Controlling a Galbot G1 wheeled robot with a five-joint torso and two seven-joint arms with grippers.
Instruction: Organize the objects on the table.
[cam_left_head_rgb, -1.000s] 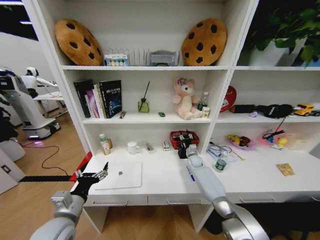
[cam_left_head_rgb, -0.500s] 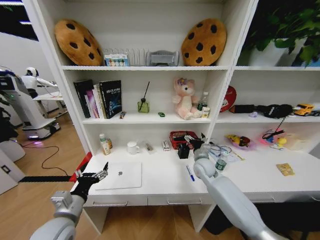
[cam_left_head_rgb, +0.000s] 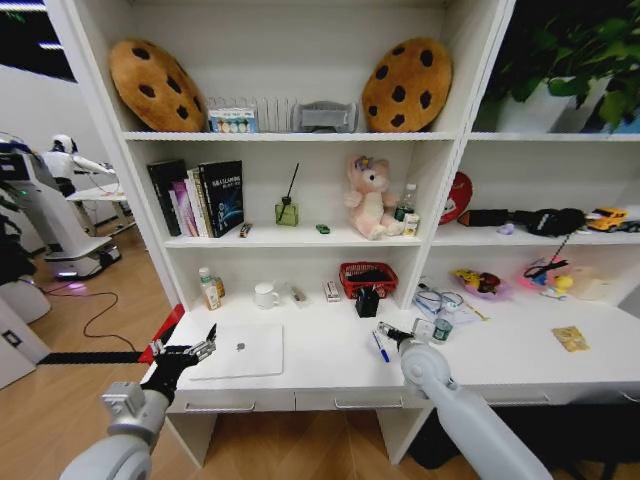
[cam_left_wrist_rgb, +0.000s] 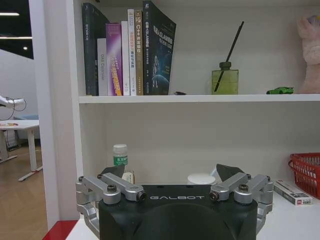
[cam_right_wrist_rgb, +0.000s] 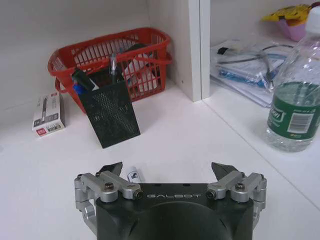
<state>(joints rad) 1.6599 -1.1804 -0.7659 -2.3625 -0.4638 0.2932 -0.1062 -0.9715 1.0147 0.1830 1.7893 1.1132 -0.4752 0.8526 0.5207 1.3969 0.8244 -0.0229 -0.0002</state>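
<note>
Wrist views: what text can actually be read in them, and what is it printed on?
"GALBOT": on the left gripper body, its fingers spread, near the table's front left edge.
"GALBOT": on the right gripper body, open over the table near a pen.
Book spines: print too small to read.
Green bottle label: blurred.
Small white box: unreadable.

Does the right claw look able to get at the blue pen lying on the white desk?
Probably yes: the right claw, open, hovers over the slim blue pen on the white desk, with the pen's end between its fingers.
</note>
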